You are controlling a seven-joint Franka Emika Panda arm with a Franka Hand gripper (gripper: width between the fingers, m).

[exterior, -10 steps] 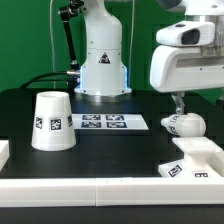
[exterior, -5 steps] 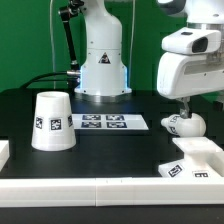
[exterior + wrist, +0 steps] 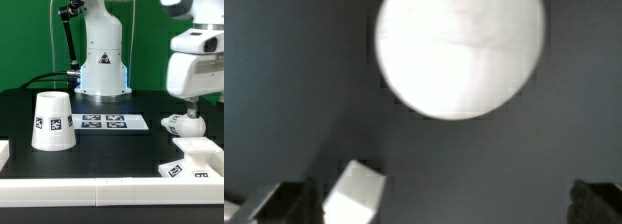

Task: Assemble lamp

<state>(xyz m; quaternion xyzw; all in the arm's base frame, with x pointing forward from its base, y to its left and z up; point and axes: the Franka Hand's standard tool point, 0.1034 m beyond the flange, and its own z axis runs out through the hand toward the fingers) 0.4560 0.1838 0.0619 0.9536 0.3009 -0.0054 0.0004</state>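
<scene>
My gripper (image 3: pixel 188 108) hangs just over the bulb (image 3: pixel 183 125), jaws pointing down at the table (image 3: pixel 120 150). In the wrist view both fingers (image 3: pixel 278 203) sit at the edges of the frame, set wide apart with nothing held between them. The bulb lies on the dark table ahead of the jaw tips, not between them. From the exterior view I cannot tell whether a finger touches it.

A pale strip (image 3: pixel 358 195) shows between the jaws, closer to one finger; I cannot tell what it is.

The base (image 3: pixel 195 158) rests near the jaws, on the camera's side of the bulb. The shade (image 3: pixel 52 122) stands upright, narrow end up, well apart from the jaws toward the exterior view's left. The marker board (image 3: pixel 103 122) lies flat between shade and bulb.
</scene>
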